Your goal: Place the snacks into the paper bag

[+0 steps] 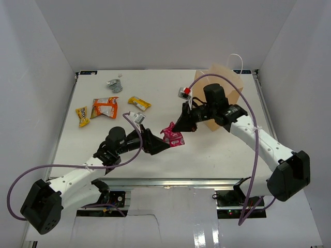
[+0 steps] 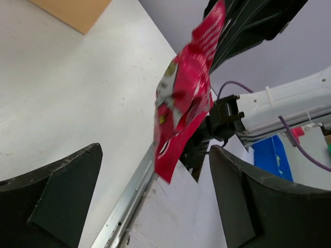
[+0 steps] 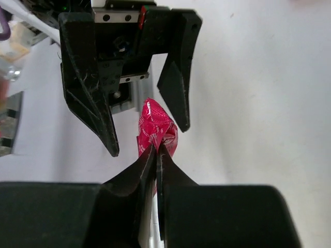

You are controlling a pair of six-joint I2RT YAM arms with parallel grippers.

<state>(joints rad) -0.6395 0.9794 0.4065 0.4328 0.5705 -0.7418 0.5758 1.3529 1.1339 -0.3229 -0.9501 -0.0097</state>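
My right gripper (image 1: 181, 125) is shut on a pink wrapper (image 1: 174, 136) and holds it above the table in front of the paper bag (image 1: 223, 85), which stands at the back right. In the right wrist view the closed tips (image 3: 156, 151) pinch the wrapper's (image 3: 155, 125) top. My left gripper (image 1: 156, 144) is open, its fingers (image 2: 54, 194) on either side of and below the hanging wrapper (image 2: 185, 95), not touching it. An orange-white bag (image 1: 104, 107), yellow packets (image 1: 81, 115) (image 1: 139, 103) and a silver foil packet (image 1: 114, 84) lie at the back left.
The table's front metal edge (image 2: 129, 196) runs just under the left gripper. White walls enclose the table on the left, back and right. A corner of the paper bag (image 2: 72, 11) shows in the left wrist view.
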